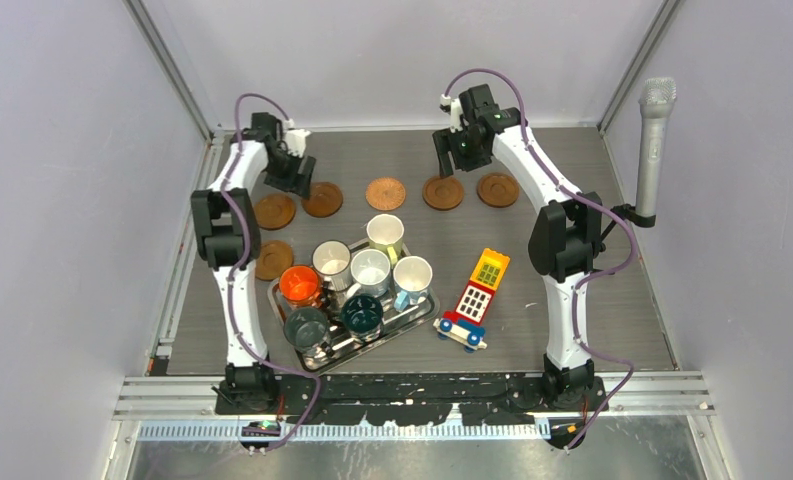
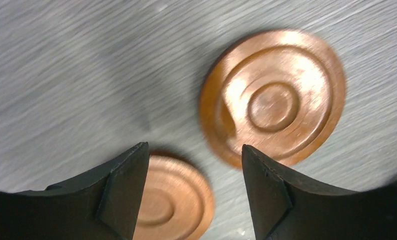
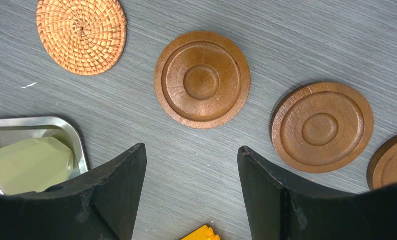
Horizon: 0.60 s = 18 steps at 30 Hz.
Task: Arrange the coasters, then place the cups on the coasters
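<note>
A: Coasters [image 1: 443, 192], where do they lie?

B: On the table [image 1: 572, 330], in a bent row at 12 o'clock of the tray [image 3: 26, 122]. From above I count five in the row. One more lies just beside the tray at its 9 o'clock. The middle one of the row is a woven coaster [image 3: 81, 35]; the others are brown wood with a raised rim.

A: And the cups [image 1: 370, 268]?

B: All seven stand in the tray, close together: one orange at 9 o'clock, one pale yellow at 12, two dark at 6, the white ones in the middle and at 3. No cup is on a coaster yet.

A: How is the left claw [image 2: 193, 147]?

B: It hangs over the 9 o'clock end of the row. Its jaws are spread and between them I see table and part of a coaster. In its wrist view one coaster lies below, partly hidden behind one finger [image 2: 111, 200]. A second is at 1 o'clock, blurred. Whether the finger touches the lower coaster, I cannot tell.

A: The right claw [image 3: 191, 147]?

B: Spread wide too, with nothing in it, above the 3 o'clock part of the row. In its view the woven coaster is at 11 o'clock, a wooden one at 12, another at 2.

A: Other things?

B: A toy [image 1: 475, 298] lies at 3 o'clock of the tray, apart from it. A microphone [image 1: 655, 150] stands by the right wall.
</note>
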{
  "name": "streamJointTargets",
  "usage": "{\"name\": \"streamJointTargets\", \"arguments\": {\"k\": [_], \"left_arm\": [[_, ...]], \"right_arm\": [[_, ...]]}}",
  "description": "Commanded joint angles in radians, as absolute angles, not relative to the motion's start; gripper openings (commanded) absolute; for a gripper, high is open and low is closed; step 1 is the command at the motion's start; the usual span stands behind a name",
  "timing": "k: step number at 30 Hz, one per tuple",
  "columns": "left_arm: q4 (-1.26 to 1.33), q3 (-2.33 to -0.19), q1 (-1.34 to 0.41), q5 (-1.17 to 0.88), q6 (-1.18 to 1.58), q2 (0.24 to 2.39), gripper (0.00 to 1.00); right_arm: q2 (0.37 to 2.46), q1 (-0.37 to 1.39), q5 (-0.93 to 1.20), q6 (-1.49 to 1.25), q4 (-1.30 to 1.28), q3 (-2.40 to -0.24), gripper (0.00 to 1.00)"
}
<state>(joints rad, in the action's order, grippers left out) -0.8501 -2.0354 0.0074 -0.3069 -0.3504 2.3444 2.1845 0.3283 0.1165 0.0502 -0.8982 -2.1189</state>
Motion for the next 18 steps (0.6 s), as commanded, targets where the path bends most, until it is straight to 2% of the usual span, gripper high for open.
{"name": "streamJointTargets", "arguments": {"k": [1, 10, 18], "left_arm": [[-0.848, -1.980, 0.105, -0.284, -0.327, 2.205, 0.70], [-0.838, -1.937, 0.163, -0.186, -0.376, 2.223, 0.71], [-0.814, -1.912, 0.163, -0.147, -0.394, 2.252, 0.68]], "right_arm": [[2.147, 0.334, 0.128, 0.045, -0.882, -2.166, 0.71], [2.149, 0.339, 0.133, 0.040, -0.882, -2.160, 0.71], [2.135, 0.340, 0.117, 0.048, -0.878, -2.140, 0.71]]}}
